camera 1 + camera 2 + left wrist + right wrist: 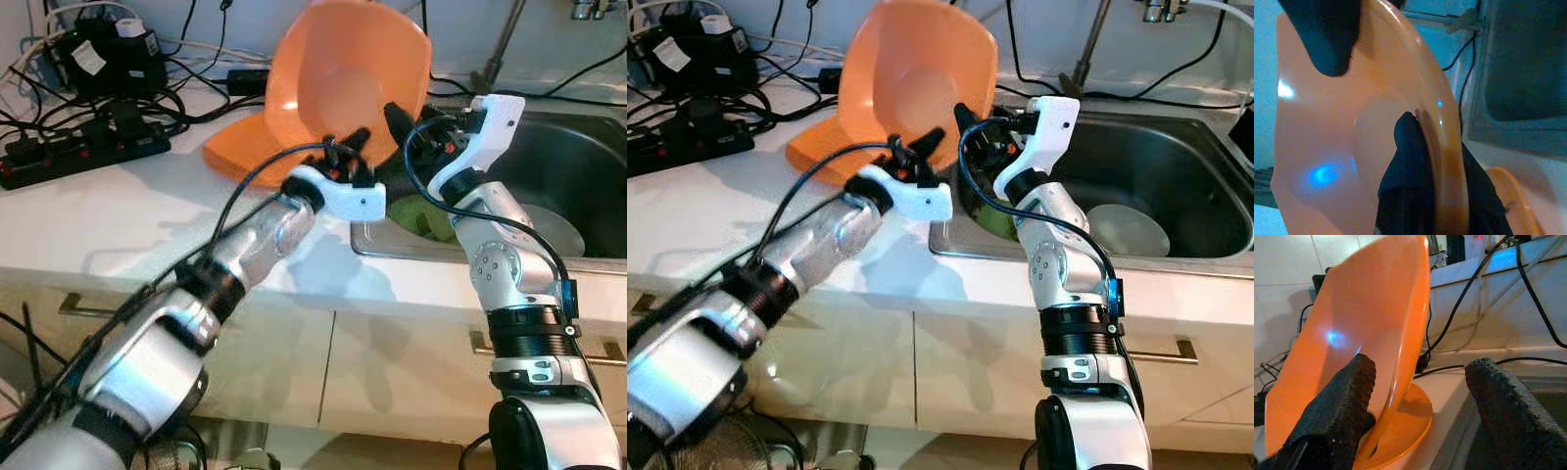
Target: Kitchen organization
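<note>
1. The left gripper pinches the lower rim of an orange plate, one black finger on the plate's inner face and the other behind the rim
2. The plate stands nearly upright, tilted, held above the white counter at the left edge of the sink
3. The right gripper reaches in from the sink side with its fingers spread wide; one finger lies against the plate's inner face near the rim, the other finger stands clear of it in the air
4. A second orange plate lies flat on the counter just below and behind the held one
5. In the sink sit something green, close to the right arm, and a round pale dish on the basin floor
6. To the robot's left, at the back of the counter, a black power strip lies among tangled black cables
7. Below the counter run pale cabinet fronts with metal handles
</note>
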### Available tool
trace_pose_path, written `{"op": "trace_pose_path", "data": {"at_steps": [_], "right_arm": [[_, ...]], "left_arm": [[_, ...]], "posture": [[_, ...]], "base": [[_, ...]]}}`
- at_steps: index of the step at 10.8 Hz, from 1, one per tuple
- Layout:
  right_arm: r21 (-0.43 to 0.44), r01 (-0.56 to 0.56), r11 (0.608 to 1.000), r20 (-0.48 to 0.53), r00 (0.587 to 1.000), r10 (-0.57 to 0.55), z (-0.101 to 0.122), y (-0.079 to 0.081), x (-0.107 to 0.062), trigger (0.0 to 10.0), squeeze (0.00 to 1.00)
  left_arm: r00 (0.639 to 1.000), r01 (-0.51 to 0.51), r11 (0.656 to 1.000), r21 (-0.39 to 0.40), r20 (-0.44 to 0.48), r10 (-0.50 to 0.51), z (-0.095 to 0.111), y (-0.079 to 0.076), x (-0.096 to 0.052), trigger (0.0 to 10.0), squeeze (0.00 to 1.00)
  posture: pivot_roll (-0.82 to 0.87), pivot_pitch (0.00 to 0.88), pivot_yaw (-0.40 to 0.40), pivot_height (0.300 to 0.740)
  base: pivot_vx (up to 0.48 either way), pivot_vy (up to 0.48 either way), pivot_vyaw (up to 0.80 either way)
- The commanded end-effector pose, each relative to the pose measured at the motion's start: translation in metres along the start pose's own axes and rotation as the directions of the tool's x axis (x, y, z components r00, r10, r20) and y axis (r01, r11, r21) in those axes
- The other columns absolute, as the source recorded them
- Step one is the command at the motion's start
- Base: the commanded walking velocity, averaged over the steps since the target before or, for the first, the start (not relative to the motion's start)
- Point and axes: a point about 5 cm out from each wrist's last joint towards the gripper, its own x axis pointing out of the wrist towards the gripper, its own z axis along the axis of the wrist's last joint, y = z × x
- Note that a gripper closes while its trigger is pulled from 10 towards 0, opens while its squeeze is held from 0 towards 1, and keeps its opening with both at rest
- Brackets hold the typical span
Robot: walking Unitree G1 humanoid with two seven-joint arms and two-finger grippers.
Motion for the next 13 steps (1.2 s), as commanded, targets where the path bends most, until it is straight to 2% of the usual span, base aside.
{"op": "trace_pose_path", "data": {"at_steps": [1, 2, 3, 13], "right_arm": [[0.012, 0.008, 1.0, 0.013, 1.0, -0.009, 0.0023, -0.0002, 0.0019, 10.0, 0.0], [0.017, 0.007, 1.0, 0.016, 1.0, -0.007, 0.0025, 0.0005, 0.0021, 4.5, 0.0], [0.02, 0.007, 1.0, 0.017, 1.0, -0.007, 0.0023, 0.0007, 0.002, 0.0, 0.0], [0.047, -0.017, 0.999, 0.011, 1.0, 0.016, -0.0012, 0.0059, 0.0018, 0.0, 0.0]], "left_arm": [[0.999, -0.047, 0.999, 0.019, 0.024, 0.046, 0.0043, 0.0087, 0.0015, 10.0, 0.0], [0.999, -0.041, 0.999, 0.019, 0.027, 0.041, 0.0054, 0.0064, -0.0003, 10.0, 0.0], [0.999, -0.034, 0.999, 0.016, 0.032, 0.034, 0.0072, 0.0033, -0.0019, 10.0, 0.0], [0.999, -0.044, 0.998, 0.049, 0.03, 0.043, 0.0068, 0.0058, -0.0034, 10.0, 0.0]], "posture": [[0.14, 0.03, -0.001, 0.74], [0.14, 0.035, -0.001, 0.74], [0.15, 0.038, -0.002, 0.74], [0.15, 0.049, 0.001, 0.74]], "base": [[0.0, 0.0, 0.0], [0.0, 0.0, 0.0], [0.0, 0.0, 0.0], [0.0, 0.0, 0.0]]}}
